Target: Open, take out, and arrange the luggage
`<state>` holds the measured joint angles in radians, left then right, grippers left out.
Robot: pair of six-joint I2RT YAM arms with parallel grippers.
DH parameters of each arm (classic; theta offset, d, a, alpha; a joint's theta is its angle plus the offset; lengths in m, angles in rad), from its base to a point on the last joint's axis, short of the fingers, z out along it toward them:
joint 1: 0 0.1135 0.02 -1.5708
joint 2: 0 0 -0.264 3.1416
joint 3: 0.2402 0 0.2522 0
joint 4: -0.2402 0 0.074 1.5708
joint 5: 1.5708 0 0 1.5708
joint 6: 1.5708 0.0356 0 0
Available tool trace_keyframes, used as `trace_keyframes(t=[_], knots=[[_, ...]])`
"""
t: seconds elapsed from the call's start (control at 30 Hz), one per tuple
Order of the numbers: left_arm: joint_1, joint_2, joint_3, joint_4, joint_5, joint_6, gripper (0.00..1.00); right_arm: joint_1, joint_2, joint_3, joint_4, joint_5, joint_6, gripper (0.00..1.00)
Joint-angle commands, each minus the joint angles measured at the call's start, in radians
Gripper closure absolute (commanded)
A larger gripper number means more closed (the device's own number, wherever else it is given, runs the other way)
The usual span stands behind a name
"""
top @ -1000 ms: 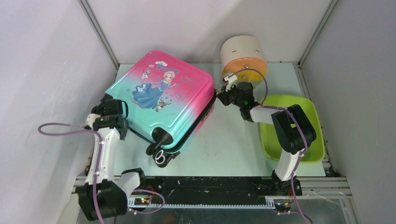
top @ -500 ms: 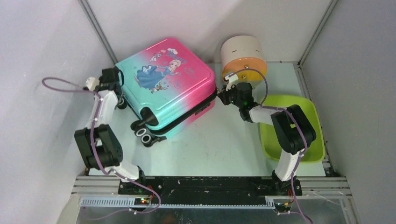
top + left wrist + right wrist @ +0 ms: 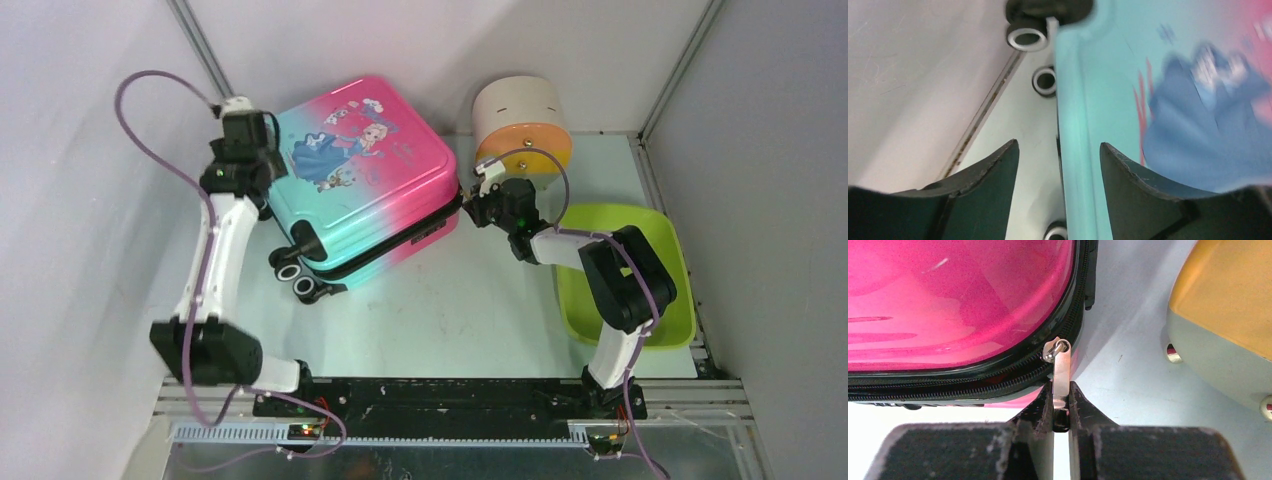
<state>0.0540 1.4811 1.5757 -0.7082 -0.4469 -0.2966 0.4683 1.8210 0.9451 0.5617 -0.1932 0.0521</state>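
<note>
Pink-to-teal hard-shell kid's suitcase w/ princess print (image 3: 365, 175) sits at the pale table's (image 3: 470, 310) far-left corner, wheels toward the left wall, zip looks partly open. R gripper (image 3: 487, 205) is clenched on the small silver metal zipper pull (image 3: 1062, 365) at the case's right corner. L gripper (image 3: 1058, 155) is released, fingers apart astride the teal rim, gripping nothing. Risks, imo: w/ L not bracing, a tug drags the whole case instead of running the zip; pull slips from the pinch; R arm knocks the beige cylinder w/ orange face (image 3: 520, 115) just beside.
</note>
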Motion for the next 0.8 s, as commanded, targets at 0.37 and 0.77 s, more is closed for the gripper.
trace_keyframes(t=[0.37, 0.77], knots=[[-0.497, -0.097, 0.158, -0.16, 0.159, 0.381, 0.29, 0.062, -0.071, 0.044, 0.065, -0.123, 0.078, 1.0], [-0.572, 0.398, 0.739, 0.014, 0.259, -0.019, 0.36, 0.086, -0.071, 0.045, 0.087, -0.046, 0.121, 1.0]])
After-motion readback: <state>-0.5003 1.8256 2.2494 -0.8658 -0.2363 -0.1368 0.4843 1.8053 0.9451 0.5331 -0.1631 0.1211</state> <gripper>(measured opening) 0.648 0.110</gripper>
